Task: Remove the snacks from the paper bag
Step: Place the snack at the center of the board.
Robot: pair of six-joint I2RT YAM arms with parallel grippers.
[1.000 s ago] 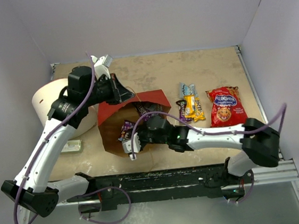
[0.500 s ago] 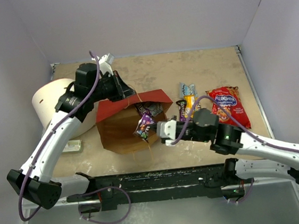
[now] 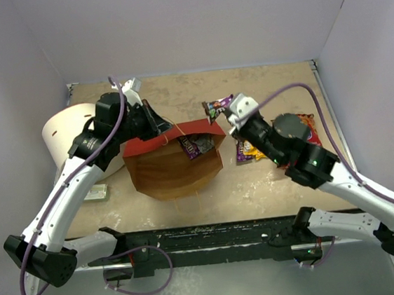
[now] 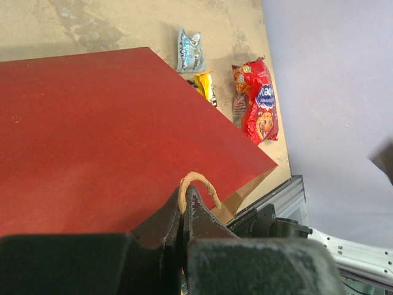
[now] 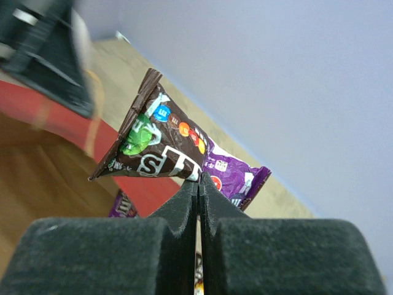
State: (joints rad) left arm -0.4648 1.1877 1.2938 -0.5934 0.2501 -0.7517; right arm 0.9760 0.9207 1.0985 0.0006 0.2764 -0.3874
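Note:
The paper bag (image 3: 175,171) lies with its brown inside facing up; its red outside fills the left wrist view (image 4: 110,123). My left gripper (image 3: 153,122) is shut on the bag's string handle (image 4: 199,182) at the far rim. My right gripper (image 3: 231,110) is in the air just beyond the bag's far right corner. It is shut on a brown and purple candy pack (image 5: 153,144). A purple pack (image 3: 197,145) lies inside the bag. The red cookie bag (image 4: 261,101), a yellow pack (image 4: 206,86) and a light-blue pack (image 4: 189,50) lie on the table.
A white cylindrical tub (image 3: 61,133) lies left of the bag behind my left arm. A small white-and-green box (image 3: 96,192) sits by the bag's left side. My right arm crosses over the snacks (image 3: 248,150) on the table. Walls close in the back and sides.
My right gripper has come up out of the bag with the candy pack and swung to the back right, past the bag's far rim. My left gripper keeps holding the handle.

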